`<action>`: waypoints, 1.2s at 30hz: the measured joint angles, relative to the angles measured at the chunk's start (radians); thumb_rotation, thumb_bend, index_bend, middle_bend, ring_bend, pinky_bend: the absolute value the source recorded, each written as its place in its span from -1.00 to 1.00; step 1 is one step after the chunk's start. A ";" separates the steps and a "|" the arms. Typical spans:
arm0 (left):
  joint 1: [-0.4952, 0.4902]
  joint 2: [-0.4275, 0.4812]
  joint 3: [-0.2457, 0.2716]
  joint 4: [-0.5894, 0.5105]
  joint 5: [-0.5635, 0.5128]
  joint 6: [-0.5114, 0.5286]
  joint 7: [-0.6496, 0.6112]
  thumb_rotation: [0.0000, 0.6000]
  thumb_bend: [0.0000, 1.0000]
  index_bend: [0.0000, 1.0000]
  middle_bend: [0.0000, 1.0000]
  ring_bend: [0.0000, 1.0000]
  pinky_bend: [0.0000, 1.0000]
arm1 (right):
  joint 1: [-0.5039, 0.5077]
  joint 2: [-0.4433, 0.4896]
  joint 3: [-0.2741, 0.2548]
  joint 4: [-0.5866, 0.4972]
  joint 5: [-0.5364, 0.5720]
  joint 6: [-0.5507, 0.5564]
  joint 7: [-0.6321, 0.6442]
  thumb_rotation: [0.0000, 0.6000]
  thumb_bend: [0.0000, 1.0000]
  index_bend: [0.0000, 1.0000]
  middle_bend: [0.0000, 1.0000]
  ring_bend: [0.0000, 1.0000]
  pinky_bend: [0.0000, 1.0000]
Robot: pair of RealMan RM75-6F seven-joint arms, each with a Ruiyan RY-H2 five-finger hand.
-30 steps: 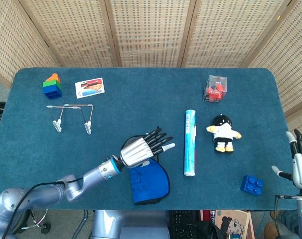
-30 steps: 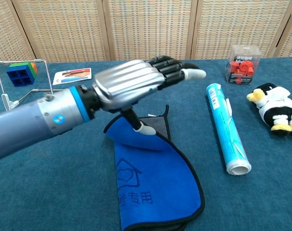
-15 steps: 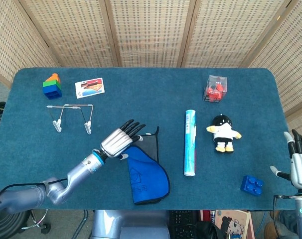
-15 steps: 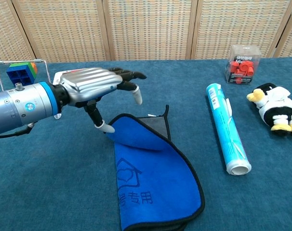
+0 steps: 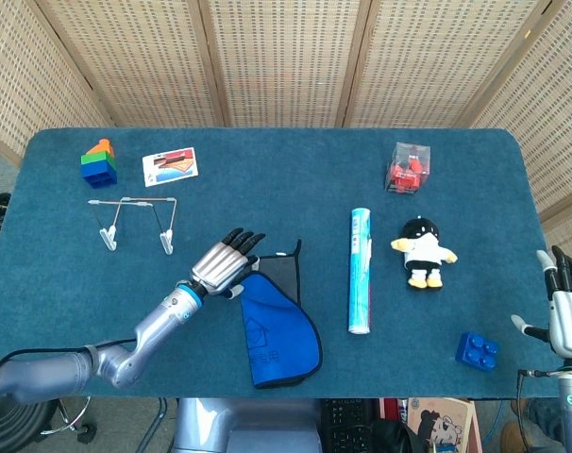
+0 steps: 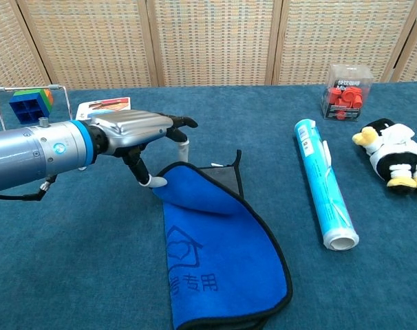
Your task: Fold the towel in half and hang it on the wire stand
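The blue towel (image 5: 278,326) lay partly folded near the front edge of the table (image 5: 267,189), its far corner turned over. The left hand (image 5: 222,267) hovered at that corner, fingers spread and holding nothing. The wire stand (image 5: 135,222) stood toward the table's left side, unobstructed. A rolled tube (image 5: 360,270) lay just right of the towel. The right hand (image 5: 567,302) waited off the right edge, fingers extended.

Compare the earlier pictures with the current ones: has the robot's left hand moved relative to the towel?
Yes. The left hand has pulled back leftward and lowered, from above the towel to its left corner, nearer the wire stand.
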 measured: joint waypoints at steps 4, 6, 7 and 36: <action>-0.011 -0.005 -0.010 -0.022 -0.056 -0.009 0.045 1.00 -0.24 0.07 -1.00 -1.00 -1.00 | -0.001 0.001 0.001 0.001 0.000 0.001 0.004 1.00 -1.00 -1.00 -1.00 -1.00 -1.00; -0.016 -0.009 -0.014 -0.031 -0.075 -0.008 0.061 1.00 -0.21 0.08 -1.00 -1.00 -1.00 | -0.001 0.002 0.001 0.001 0.001 0.001 0.007 1.00 -1.00 -1.00 -1.00 -1.00 -1.00; -0.018 -0.011 -0.015 -0.033 -0.080 -0.006 0.068 1.00 -0.20 0.10 -1.00 -1.00 -1.00 | -0.001 0.003 0.001 0.001 0.002 0.000 0.009 1.00 -1.00 -1.00 -1.00 -1.00 -1.00; -0.153 -0.178 -0.082 0.199 -0.191 0.018 0.264 1.00 -0.16 0.17 -1.00 -1.00 -1.00 | 0.004 0.003 0.006 0.006 0.013 -0.016 0.025 1.00 -1.00 -1.00 -1.00 -1.00 -1.00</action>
